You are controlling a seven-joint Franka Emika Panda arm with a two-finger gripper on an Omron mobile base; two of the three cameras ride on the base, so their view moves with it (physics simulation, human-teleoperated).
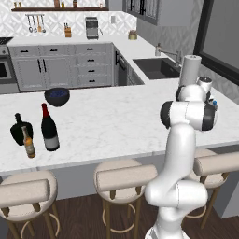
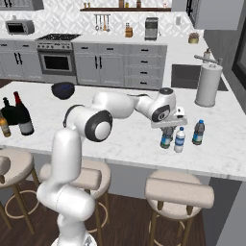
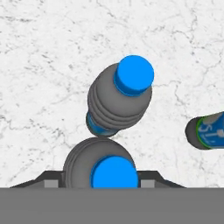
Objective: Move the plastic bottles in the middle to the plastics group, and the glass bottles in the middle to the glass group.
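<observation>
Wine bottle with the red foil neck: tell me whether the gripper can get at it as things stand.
Probably not yet. The gripper is clamped on a water bottle at the right end of the counter; the wine bottle stands far left. Nothing stands between them.

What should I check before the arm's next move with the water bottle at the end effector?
1. Small clear plastic bottle with blue cap sits between the end effector fingers: ok.
2. Firm grip on it: cannot tell.
3. Gap to the second clear blue-capped bottle: not ok, almost none.
4. Third blue-labelled bottle stands apart: ok.
5. Tall dark wine bottle with red foil neck stands beside the squat black bottle and slim brown beer bottle: ok.
</observation>
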